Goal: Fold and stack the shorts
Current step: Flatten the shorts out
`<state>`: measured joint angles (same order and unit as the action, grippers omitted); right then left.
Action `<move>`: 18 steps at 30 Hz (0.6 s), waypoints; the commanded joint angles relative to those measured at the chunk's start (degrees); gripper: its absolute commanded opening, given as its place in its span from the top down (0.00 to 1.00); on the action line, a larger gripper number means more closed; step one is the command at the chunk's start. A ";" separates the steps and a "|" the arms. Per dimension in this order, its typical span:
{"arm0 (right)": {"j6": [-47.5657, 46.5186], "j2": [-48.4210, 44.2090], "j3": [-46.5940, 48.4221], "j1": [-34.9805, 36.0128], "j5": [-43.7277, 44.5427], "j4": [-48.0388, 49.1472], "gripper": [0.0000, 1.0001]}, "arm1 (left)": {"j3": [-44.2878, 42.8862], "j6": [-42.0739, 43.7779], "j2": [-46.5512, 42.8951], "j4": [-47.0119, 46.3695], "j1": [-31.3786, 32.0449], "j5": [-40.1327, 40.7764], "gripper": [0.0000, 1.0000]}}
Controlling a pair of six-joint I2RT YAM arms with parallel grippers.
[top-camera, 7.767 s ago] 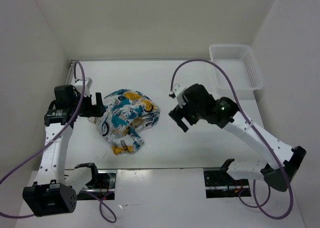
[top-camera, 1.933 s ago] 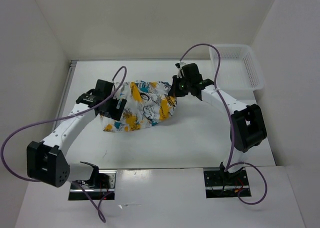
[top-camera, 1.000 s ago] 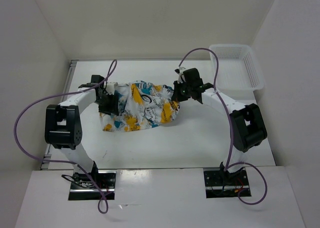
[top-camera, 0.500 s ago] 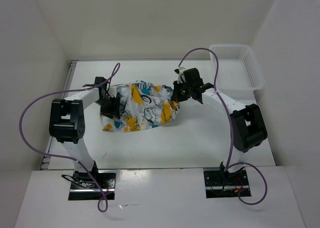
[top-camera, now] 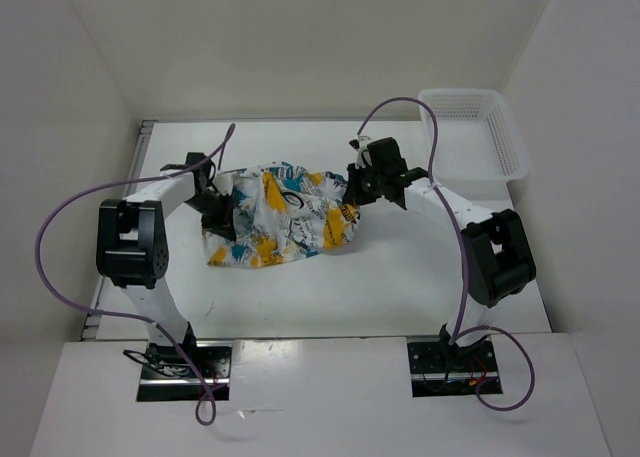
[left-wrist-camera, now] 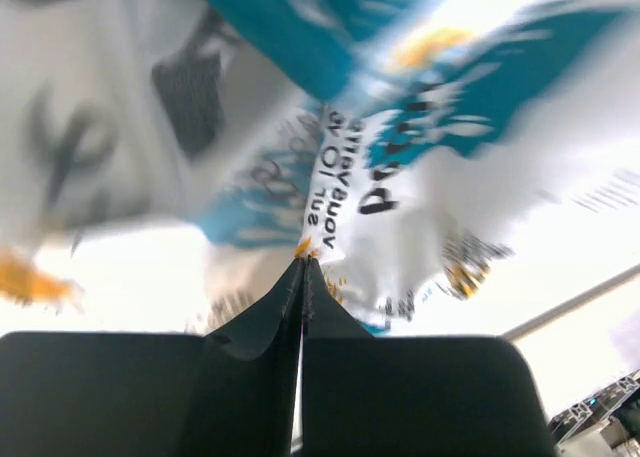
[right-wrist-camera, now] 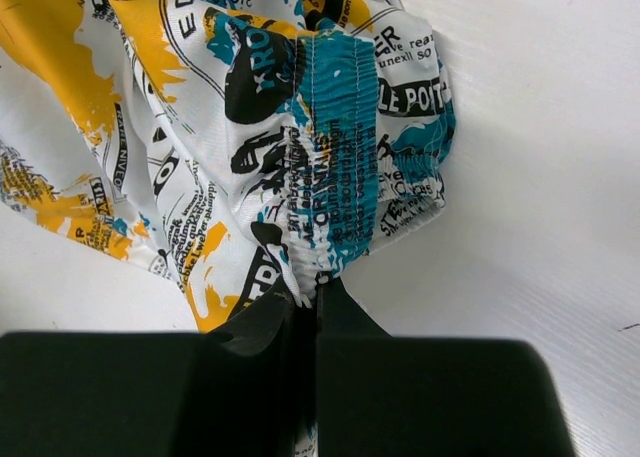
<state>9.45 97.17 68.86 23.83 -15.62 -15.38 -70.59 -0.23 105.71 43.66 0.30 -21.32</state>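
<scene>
While the left pincer [left-wrist-camera: 303, 265] and the right pincer [right-wrist-camera: 308, 289] are each clamping one end of the soft white fabric shorts [top-camera: 285, 215] printed with teal-blue, yellow-orange and black patches, the spreading-out step is seemingly being worked.
The right fingers [right-wrist-camera: 262, 322] are pressing together on the teal gathered waistband [right-wrist-camera: 338, 147]; the left fingers [left-wrist-camera: 255, 322] are meeting on a blurred fold, apparently pinching it. Between them the shorts are lying bunched and wrinkled on the white desk [top-camera: 400, 267], well apart from the white perforated plastic basket [top-camera: 470, 137]. Next, I judge, both arms are needing to draw outward and lay the cloth flat before any fold.
</scene>
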 commanded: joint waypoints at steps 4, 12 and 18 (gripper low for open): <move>-1.54 -3.39 0.21 -0.37 1.73 2.63 1.00 | -7.80 0.23 -7.71 7.66 -2.66 -5.31 1.00; -3.73 1.09 12.15 -3.53 2.78 3.16 1.00 | -27.04 0.23 -8.60 9.35 -8.11 -3.66 1.00; -4.27 15.12 50.08 -7.39 7.17 -0.52 1.00 | -58.65 0.23 -2.01 2.58 -10.75 2.94 1.00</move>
<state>6.72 108.14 101.38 19.00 -12.62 -18.76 -116.55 -0.25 102.30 52.23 -8.99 -21.58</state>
